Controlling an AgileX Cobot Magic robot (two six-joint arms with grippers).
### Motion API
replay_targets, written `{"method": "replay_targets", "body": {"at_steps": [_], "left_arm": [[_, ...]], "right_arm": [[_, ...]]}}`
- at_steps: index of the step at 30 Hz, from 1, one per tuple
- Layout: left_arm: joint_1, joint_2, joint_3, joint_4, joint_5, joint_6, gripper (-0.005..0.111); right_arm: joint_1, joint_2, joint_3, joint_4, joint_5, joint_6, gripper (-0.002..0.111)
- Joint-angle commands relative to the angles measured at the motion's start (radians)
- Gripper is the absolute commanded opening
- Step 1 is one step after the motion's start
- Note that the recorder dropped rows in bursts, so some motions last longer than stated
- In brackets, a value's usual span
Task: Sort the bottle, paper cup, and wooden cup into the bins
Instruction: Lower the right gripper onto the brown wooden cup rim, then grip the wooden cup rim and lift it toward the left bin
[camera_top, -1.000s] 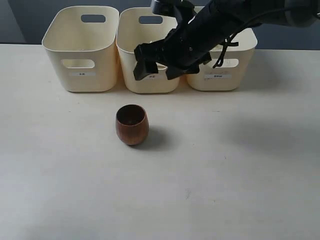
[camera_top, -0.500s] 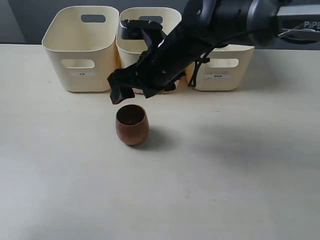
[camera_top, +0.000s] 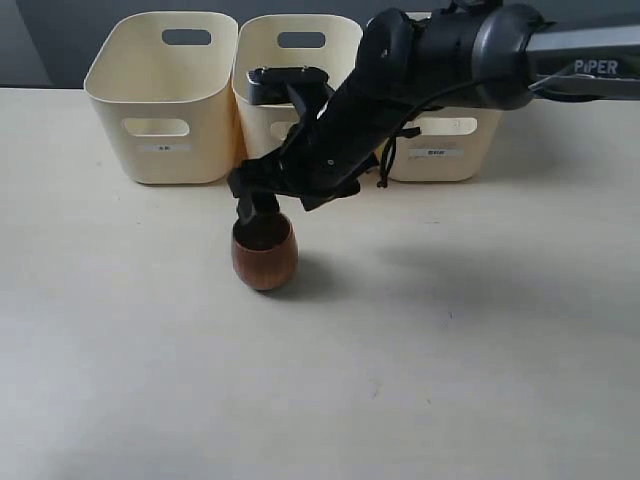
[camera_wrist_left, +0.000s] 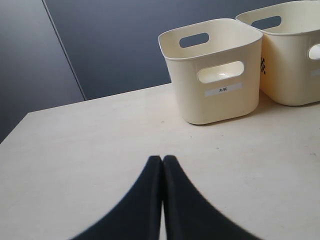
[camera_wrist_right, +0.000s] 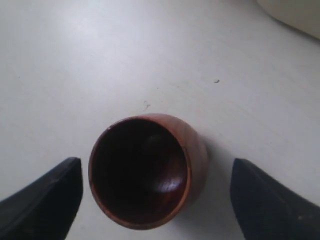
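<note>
The wooden cup (camera_top: 264, 256) stands upright and empty on the table in front of the bins. My right gripper (camera_top: 283, 201) reaches across from the right and hangs open just above and behind its rim. In the right wrist view the wooden cup (camera_wrist_right: 146, 170) sits between the spread fingers of the right gripper (camera_wrist_right: 155, 170), closer to one finger, and touches neither. My left gripper (camera_wrist_left: 162, 159) is shut on nothing, high over bare table. Three cream bins stand at the back: left bin (camera_top: 165, 100), middle bin (camera_top: 262, 125), right bin (camera_top: 450, 140). The bottle and the paper cup are out of view.
The right arm (camera_top: 450, 50) crosses in front of the middle and right bins. In the left wrist view a labelled bin (camera_wrist_left: 215, 75) stands ahead with a second bin (camera_wrist_left: 295, 55) beside it. A dark wall runs behind the table.
My right gripper has come down and to the left, from in front of the middle bin to just over the wooden cup. The cup has not moved.
</note>
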Motion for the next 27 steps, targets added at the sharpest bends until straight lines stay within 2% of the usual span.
{"method": "replay_targets", "body": {"at_steps": [1, 27], "left_arm": [[-0.003, -0.005, 0.001, 0.0, -0.005, -0.002, 0.0], [-0.003, -0.005, 0.001, 0.0, -0.005, -0.002, 0.0]], "right_arm": [[0.0, -0.001, 0.003, -0.012, -0.018, 0.005, 0.077], [0.0, 0.057, 0.003, -0.01, 0.0, 0.034, 0.077]]}}
